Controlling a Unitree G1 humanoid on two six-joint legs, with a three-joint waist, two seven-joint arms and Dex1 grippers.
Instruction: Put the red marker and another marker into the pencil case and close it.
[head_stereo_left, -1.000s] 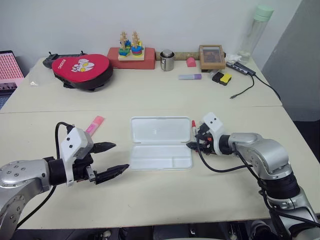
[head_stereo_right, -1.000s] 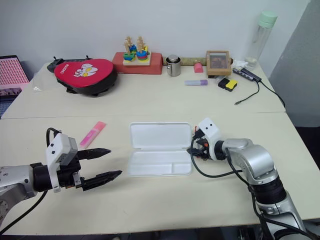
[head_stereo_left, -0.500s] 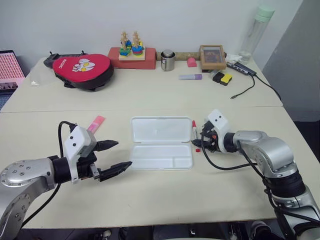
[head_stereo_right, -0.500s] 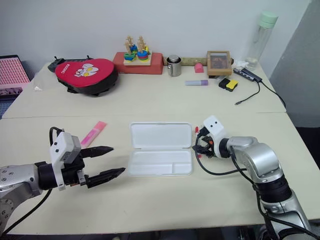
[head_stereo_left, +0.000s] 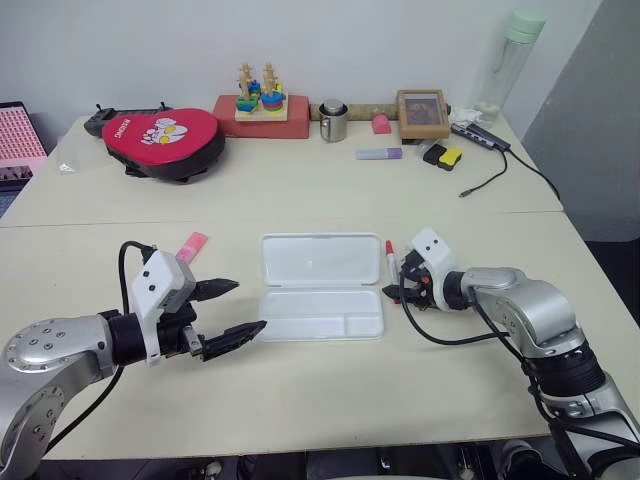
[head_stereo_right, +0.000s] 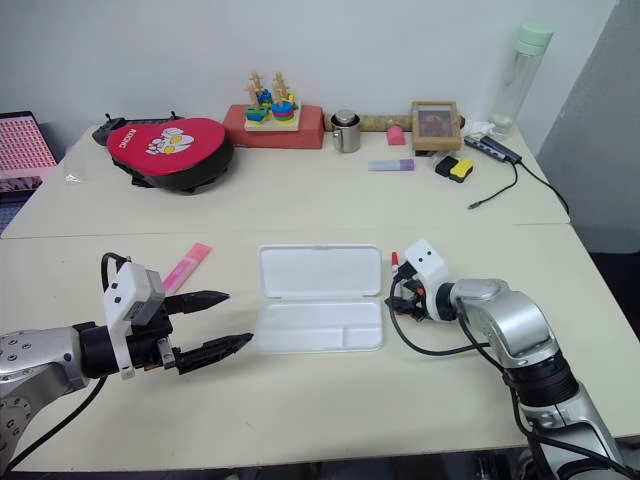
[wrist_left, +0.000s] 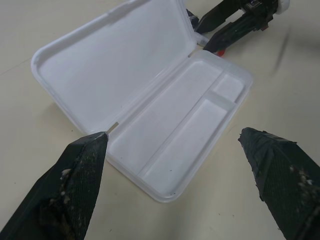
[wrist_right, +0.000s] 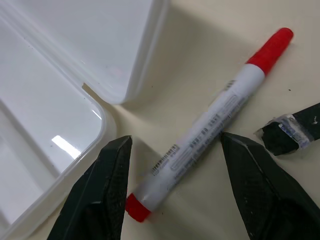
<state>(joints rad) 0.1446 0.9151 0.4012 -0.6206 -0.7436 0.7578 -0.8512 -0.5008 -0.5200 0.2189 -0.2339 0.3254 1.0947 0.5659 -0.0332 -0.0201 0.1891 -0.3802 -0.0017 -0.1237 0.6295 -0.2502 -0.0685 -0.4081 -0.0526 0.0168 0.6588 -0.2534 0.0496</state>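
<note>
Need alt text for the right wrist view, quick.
The right gripper is open, its fingers either side of the red marker lying flat on the table, not yet gripped. Beside it sits a corner of the open white pencil case.

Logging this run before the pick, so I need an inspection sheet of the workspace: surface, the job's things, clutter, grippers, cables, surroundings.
Surface: pale table, seam across the middle.
Job's things: case open, tray empty; red marker flat on the table beside the case's right end; pink highlighter left of the case.
Clutter: at the far edge, red bag, stacking toy, cup, frame, lilac marker, bottle.
Grippers: left gripper open, empty, left of the case; right gripper open, astride the red marker.
Cables: black cable far right.
Surroundings: white wall.
</note>
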